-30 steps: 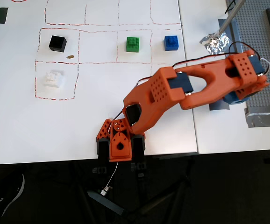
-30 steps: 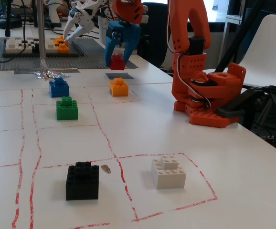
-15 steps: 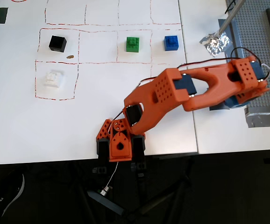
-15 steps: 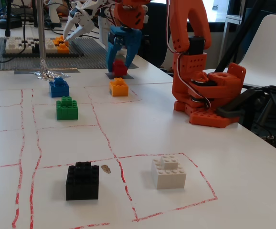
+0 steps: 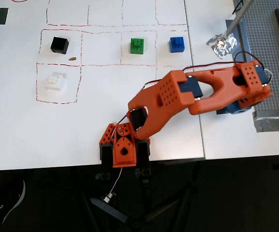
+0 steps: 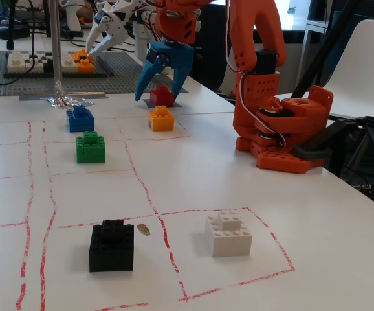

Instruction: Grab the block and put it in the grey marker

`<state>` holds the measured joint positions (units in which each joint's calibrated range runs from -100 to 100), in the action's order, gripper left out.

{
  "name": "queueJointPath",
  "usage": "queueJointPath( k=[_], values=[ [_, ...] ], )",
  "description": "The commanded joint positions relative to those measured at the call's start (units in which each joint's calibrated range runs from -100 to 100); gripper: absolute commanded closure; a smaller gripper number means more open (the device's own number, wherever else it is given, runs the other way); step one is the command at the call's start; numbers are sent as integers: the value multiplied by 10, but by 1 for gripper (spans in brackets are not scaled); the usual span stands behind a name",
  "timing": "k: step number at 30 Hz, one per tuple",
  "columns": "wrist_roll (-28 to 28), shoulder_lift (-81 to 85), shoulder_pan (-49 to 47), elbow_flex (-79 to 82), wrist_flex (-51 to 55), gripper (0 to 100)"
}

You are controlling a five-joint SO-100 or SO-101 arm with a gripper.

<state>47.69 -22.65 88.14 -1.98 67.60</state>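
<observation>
While the orange arm (image 5: pixel 178 96) stretches right to the grey baseplate's edge in the overhead view, its hand (image 5: pixel 124 162) sits there, fingers hard to read from above. Different story in the fixed view: a blue-fingered hand (image 6: pixel 163 79) hangs spread over the block (image 6: pixel 162 96), one finger on each side, whether touching I can't tell. Block sits on the grey marker (image 6: pixel 174 103), just behind the orange brick (image 6: pixel 161 118). Blue brick (image 6: pixel 80 119) and green brick (image 6: pixel 90 147) stand left of it; black brick (image 6: pixel 112 245) and white brick (image 6: pixel 228 233) sit well apart, nearest the camera. Crumpled foil (image 6: pixel 67 100) lies behind the blue brick.
</observation>
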Motion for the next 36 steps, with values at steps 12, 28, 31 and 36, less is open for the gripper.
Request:
queueJointPath(
  k=[12,28,31,36],
  values=[
    [36,360,-5,80,-6,86],
    [-237,849,-592,575,-3,100],
    [-296,879,-704,600,-25,100],
    [-371,932,-832,660,-99,100]
  ],
)
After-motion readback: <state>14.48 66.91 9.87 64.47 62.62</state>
